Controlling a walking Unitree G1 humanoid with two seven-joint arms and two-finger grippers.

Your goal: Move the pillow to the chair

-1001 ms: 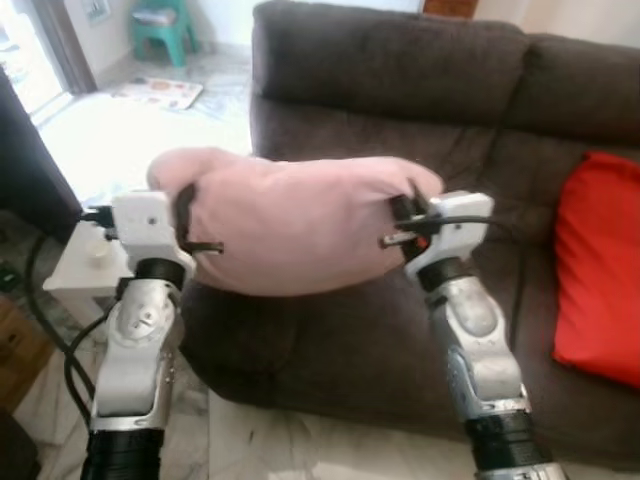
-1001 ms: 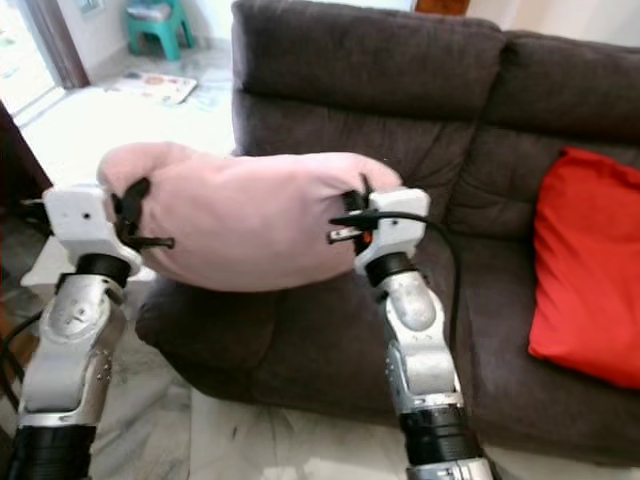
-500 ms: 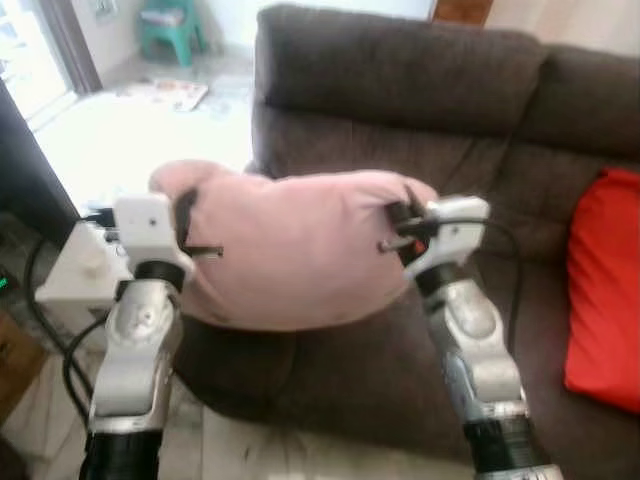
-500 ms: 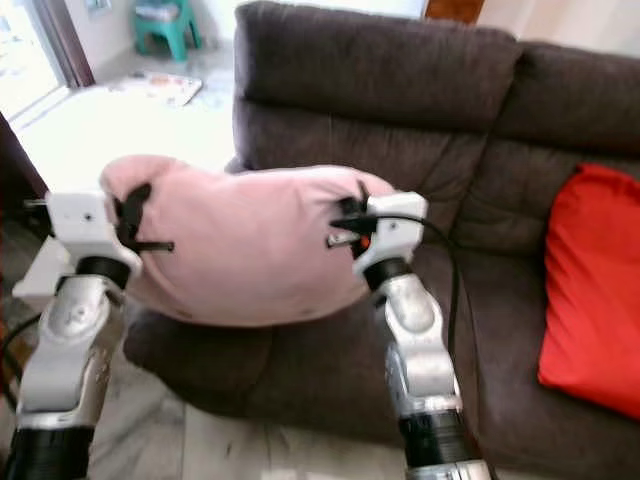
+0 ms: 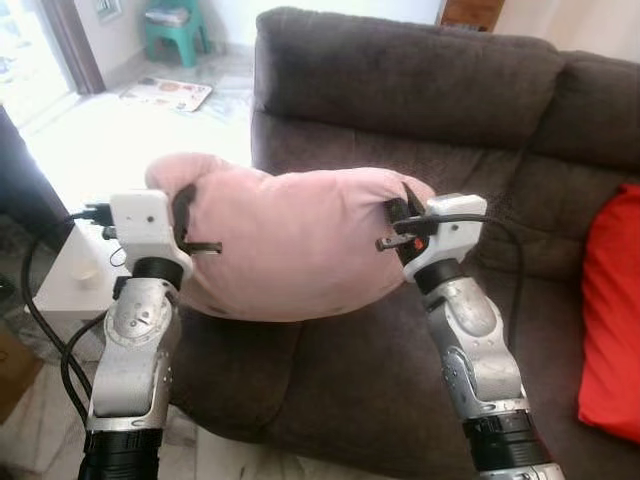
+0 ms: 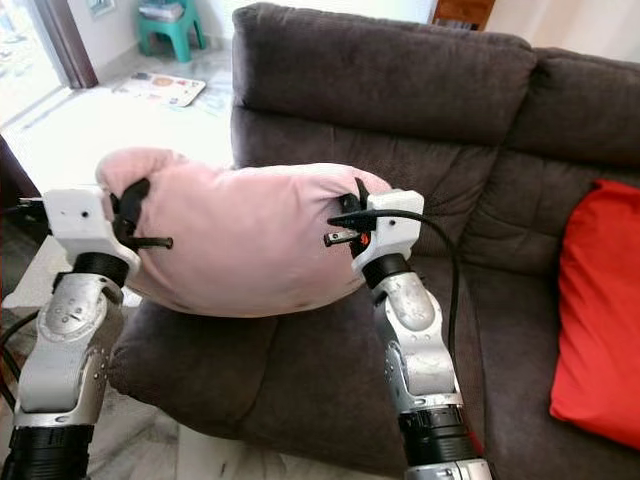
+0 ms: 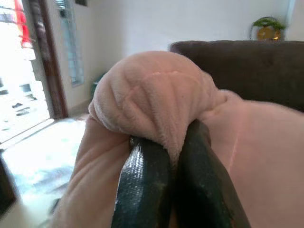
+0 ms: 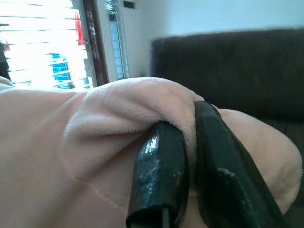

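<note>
Since earlier frame our head has swung; pink pillow (image 5: 295, 245) unchanged between our arms, held above brown sofa (image 5: 420, 90) seat. Left gripper (image 7: 166, 187) fingers clamped on one corner, right gripper (image 8: 190, 178) fingers on other. We judge carry step underway. Next: set pillow down on brown sofa in front.

Two silver metal forearms end below in black ribbed cuffs; each carries a white boxy wrist block above a black collar. The left gripper (image 5: 186, 215) and right gripper (image 5: 403, 213) have glossy black fingers. Black cables loop from both wrist blocks, the right one showing a small red spot
</note>
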